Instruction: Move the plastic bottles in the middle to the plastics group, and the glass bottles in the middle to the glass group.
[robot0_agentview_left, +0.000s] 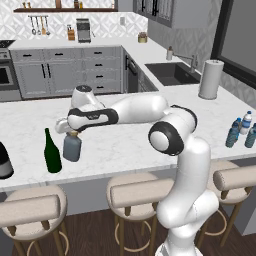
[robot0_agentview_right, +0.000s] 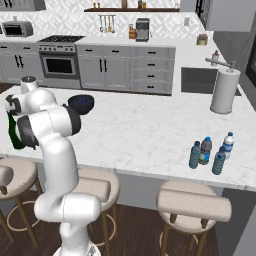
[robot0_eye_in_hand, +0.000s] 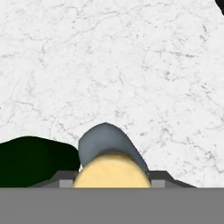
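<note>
On the marble bench (robot0_agentview_left: 130, 145), left end: green wine bottle (robot0_agentview_left: 51, 152) stands just beside grey bottle (robot0_agentview_left: 72, 146). Fingers (robot0_agentview_left: 73, 133) sit part-open, closed around its tan cap (robot0_eye_in_hand: 111, 170). Plastics group (robot0_agentview_right: 210, 152) sits well apart at the right end.

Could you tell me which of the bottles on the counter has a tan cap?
The squat grey bottle under the claw, standing beside the tall green wine bottle. The small water bottles at the other end all have blue caps.
</note>
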